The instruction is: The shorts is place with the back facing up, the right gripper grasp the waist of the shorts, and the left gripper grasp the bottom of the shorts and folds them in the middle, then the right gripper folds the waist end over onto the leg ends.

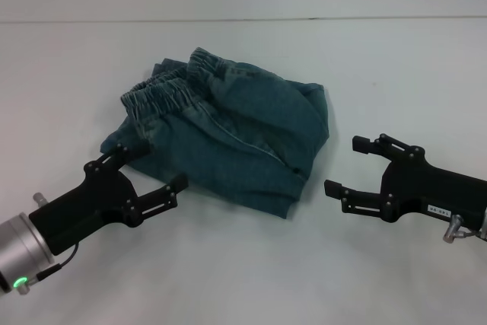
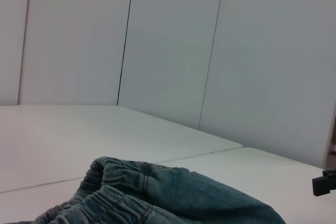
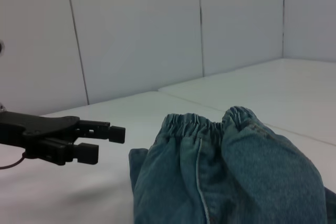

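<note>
The blue-green denim shorts lie bunched and folded over in the middle of the white table. Their gathered elastic waist sits at the far left of the heap, doubled in two ridges. I cannot pick out the leg hems in the folds. My left gripper is open at the heap's near left corner, one finger over the denim edge, holding nothing. My right gripper is open just right of the heap, apart from the cloth. The right wrist view shows the waist and the left gripper beyond it.
The white table spreads around the heap, with a seam line across its far side. Pale wall panels stand behind. A tip of the right gripper shows at the edge of the left wrist view.
</note>
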`<state>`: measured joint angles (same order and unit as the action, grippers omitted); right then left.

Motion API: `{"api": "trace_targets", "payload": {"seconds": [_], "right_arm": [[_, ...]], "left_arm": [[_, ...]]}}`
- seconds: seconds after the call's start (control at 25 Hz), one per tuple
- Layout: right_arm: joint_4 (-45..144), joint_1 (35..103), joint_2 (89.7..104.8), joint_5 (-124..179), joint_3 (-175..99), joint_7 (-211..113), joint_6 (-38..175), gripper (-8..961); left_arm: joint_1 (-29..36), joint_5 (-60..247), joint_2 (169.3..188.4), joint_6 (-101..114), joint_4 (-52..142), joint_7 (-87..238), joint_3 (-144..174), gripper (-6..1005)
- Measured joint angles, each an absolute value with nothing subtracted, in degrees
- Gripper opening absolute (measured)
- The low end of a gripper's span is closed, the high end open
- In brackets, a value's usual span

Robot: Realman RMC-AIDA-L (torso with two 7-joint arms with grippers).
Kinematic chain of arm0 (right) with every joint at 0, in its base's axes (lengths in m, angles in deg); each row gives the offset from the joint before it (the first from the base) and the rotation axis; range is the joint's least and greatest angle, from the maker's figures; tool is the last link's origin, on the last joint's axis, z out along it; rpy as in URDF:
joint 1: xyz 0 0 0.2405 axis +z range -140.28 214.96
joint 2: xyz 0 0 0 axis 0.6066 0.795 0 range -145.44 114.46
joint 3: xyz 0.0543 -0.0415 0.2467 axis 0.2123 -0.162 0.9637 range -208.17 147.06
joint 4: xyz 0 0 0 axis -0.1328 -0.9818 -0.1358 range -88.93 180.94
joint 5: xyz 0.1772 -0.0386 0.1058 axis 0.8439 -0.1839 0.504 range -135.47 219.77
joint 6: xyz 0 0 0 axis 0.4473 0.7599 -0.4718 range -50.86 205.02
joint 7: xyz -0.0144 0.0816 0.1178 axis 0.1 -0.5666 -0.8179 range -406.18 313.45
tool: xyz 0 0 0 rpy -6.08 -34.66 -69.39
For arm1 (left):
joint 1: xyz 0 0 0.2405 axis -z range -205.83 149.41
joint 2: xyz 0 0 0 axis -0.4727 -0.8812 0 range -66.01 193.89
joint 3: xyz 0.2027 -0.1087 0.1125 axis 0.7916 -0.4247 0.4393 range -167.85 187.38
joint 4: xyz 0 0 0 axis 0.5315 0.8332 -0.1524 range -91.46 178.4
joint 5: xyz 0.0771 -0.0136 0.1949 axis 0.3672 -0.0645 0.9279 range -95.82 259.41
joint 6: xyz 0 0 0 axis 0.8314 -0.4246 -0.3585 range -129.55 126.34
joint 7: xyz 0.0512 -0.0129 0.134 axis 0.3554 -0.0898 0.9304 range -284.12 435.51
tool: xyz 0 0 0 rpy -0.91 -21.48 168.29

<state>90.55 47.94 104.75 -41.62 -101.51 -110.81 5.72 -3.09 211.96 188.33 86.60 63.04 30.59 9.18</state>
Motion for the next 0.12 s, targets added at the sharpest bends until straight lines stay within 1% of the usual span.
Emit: {"api": "trace_targets", "payload": {"seconds": [0.12], "right_arm": [[90.48,47.96,104.75,-41.58,-101.46,-110.8,5.78,959]], "left_arm": [[-3.03,211.95,188.26,86.5,63.09,30.28,9.2,921]]}}
